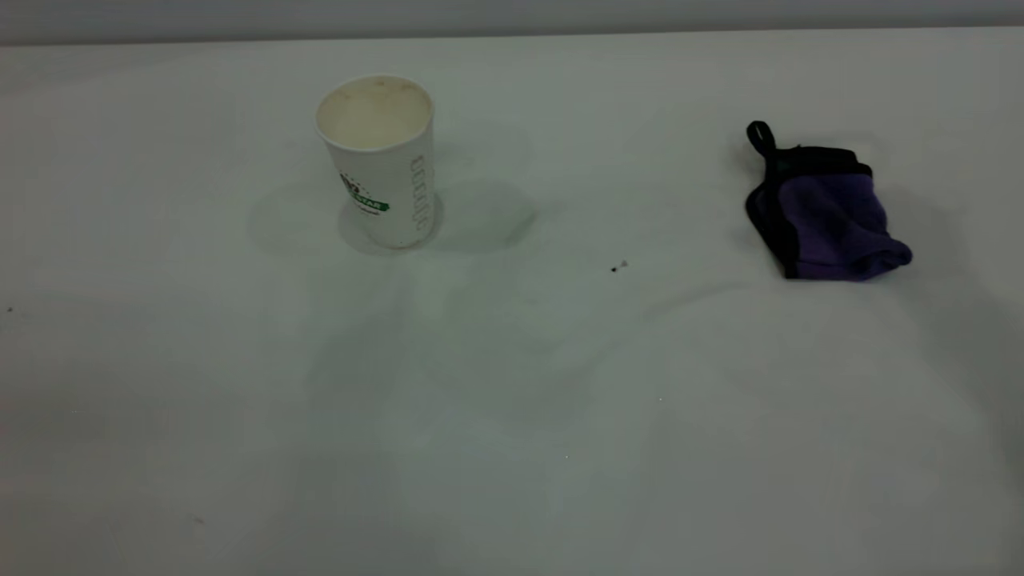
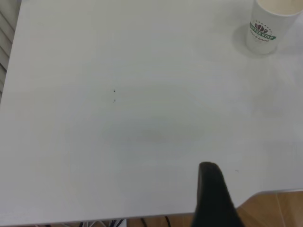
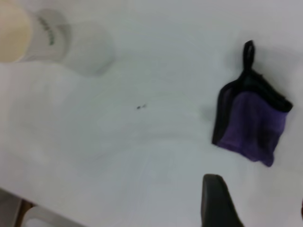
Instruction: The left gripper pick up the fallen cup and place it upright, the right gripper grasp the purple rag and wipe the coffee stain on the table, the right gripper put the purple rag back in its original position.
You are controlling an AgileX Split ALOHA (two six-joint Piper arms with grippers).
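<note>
The cup [image 1: 378, 160] stands upright on the white table [image 1: 512, 400], its green banner reading "STAR", well apart from the folded purple rag [image 1: 824, 214]; the left gripper is open and the right gripper part open.

- The cup [image 1: 378, 160] stands upright on the table [image 1: 512, 416], left of the middle, nearer the far edge than the near edge.
- The purple rag [image 1: 824, 212] lies flat on the table toward the right edge, well apart from the cup.
- A tiny speck [image 1: 614, 269] sits between them, nearer the near edge than either.
</note>
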